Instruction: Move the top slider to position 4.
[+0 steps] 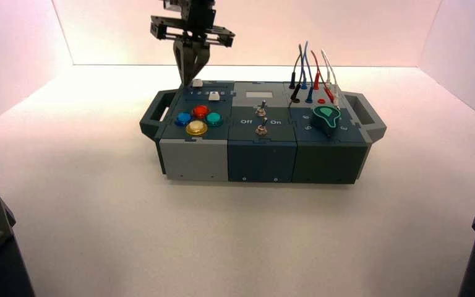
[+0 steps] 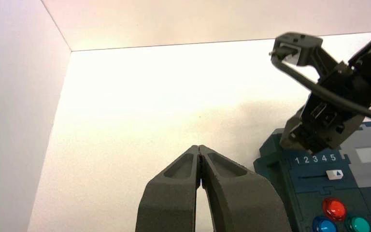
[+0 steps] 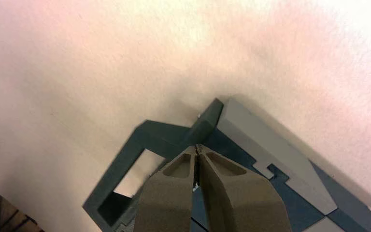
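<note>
right gripper (image 1: 190, 79) is hanging pinched shut just beside the top slider (image 1: 197, 82), still short of position 4 (image 2: 324, 158), left gripper (image 2: 199, 151) idling shut

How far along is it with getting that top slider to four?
Nothing looks done: the top slider appears short of position 4. In hand: the right gripper, shut, has its tip at the knob's left side; contact is unclear. Left: pushing it rightward to 4. The left gripper waits shut beside the box.
</note>
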Tool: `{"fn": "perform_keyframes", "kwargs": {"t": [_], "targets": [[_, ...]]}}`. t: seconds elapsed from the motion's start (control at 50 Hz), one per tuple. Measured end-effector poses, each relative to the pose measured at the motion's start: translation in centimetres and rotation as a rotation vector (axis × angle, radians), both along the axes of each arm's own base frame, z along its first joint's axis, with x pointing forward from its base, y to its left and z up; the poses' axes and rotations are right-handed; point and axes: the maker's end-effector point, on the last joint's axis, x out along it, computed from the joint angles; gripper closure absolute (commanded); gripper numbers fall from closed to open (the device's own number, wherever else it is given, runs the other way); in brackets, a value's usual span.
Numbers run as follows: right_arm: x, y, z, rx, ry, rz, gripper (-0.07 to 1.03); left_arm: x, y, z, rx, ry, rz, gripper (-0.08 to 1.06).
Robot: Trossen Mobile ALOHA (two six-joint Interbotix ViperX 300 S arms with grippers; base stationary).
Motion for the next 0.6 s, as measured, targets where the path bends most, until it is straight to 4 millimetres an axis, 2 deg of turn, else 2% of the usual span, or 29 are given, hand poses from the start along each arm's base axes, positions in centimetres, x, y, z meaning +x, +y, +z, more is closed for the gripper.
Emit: {"fn": "perform_keyframes", "kwargs": {"t": [0.6], "targets": [[0.27, -0.68, -0.13, -0.005, 0.004, -0.012, 0.99, 0.00, -0.17, 0.02, 0.000, -0.002, -0.006, 1.01]]}}
